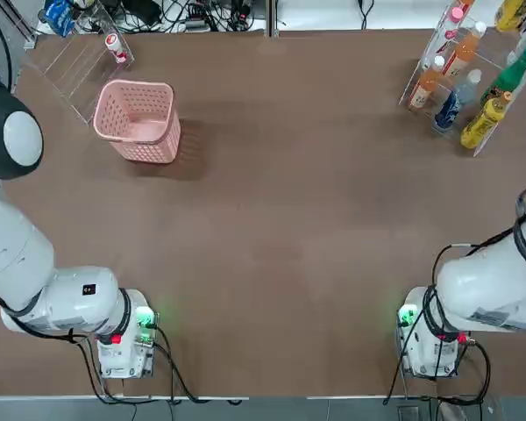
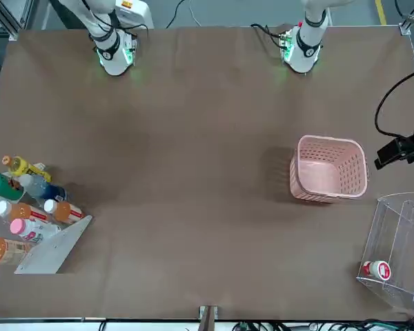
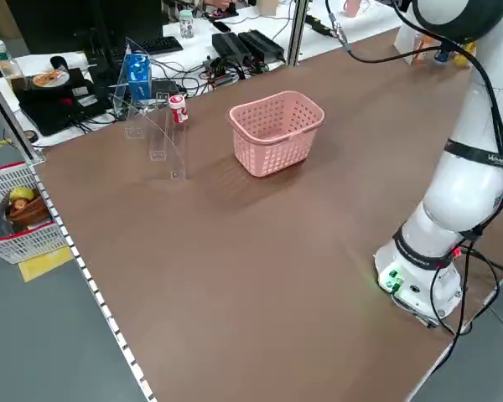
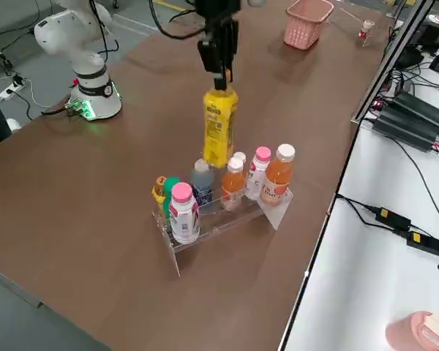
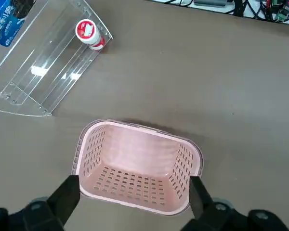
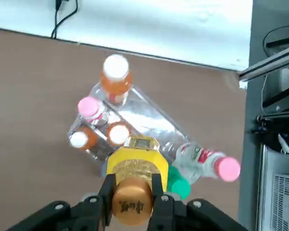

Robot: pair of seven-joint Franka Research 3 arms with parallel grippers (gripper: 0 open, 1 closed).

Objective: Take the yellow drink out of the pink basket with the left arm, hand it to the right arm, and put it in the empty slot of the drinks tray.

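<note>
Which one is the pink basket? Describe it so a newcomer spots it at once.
On the brown table, look to the robot's left, toward the far side. Next to the clear rack with the white-and-red bottle sits the pink basket, squarish with lattice walls. Unlike the see-through rack, it is solid pink, and nothing is inside.

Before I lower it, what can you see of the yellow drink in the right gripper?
The slim yellow plastic bottle has an orange-yellow cap and a yellow label with dark print. The right gripper is shut on it at the cap end. It hangs roughly upright above the clear acrylic drinks rack, not yet in a slot.
</note>
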